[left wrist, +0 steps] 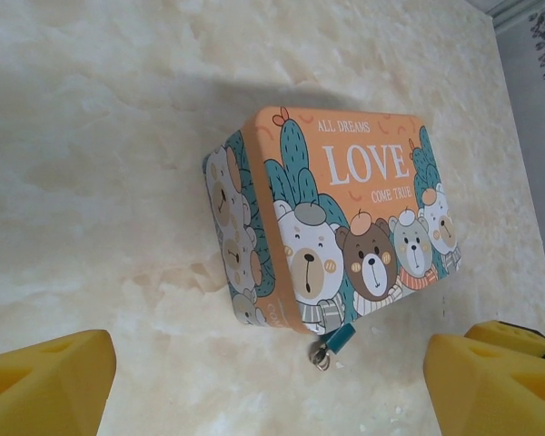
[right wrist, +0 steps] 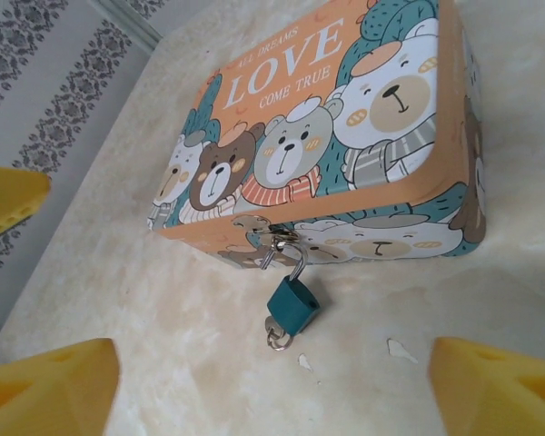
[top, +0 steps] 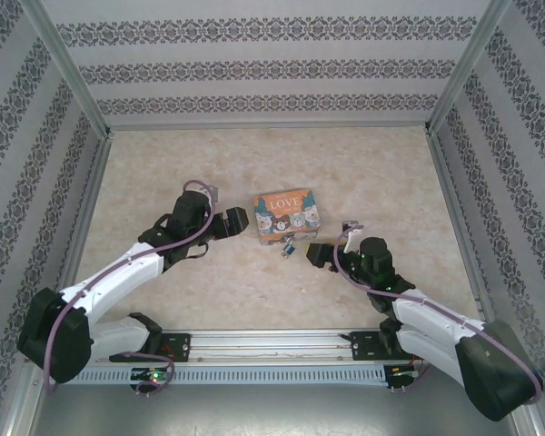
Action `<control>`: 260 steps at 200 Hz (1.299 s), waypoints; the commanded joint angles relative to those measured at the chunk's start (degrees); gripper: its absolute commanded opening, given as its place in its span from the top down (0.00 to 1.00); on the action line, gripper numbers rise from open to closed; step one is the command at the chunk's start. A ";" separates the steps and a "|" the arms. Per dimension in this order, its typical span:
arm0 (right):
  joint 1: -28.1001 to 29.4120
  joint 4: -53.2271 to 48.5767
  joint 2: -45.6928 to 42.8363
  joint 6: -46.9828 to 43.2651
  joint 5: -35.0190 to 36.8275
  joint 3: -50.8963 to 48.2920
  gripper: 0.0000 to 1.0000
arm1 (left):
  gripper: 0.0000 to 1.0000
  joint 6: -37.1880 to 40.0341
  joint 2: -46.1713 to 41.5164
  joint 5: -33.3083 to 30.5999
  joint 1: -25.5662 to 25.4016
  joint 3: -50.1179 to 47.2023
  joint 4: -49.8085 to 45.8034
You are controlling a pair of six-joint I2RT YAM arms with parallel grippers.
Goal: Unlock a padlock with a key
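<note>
Padlock (right wrist: 292, 304) shows teal body, silver shackle (right wrist: 297, 265) apparently shut through box clasp (right wrist: 274, 238).

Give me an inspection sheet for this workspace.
Surface: pale marbled table.
Job's things: teal padlock, shackle through the hasp of the LOVE box; silver ring at its base.
Clutter: pale flecks beside the padlock.
Grippers: left gripper and right gripper open, empty, clear of the box.
Cables: purple cable along each arm.
Surroundings: patterned walls, metal frame.
</note>
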 commanded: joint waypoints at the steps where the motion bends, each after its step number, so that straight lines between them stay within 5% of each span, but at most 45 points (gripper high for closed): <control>1: -0.62 -3.23 -2.59 2.06 -0.25 -0.56 0.03 | 0.12 -0.32 2.21 5.37 1.25 2.48 3.07; 134: -1.22 -1.57 -1.23 4.25 -6.37 -0.24 0.02 | 0.27 -2.76 25.39 20.12 3.75 10.61 13.76; 260: -1.24 8.46 9.63 3.64 -8.65 0.98 0.02 | 0.46 -5.56 35.81 21.52 4.19 11.33 19.73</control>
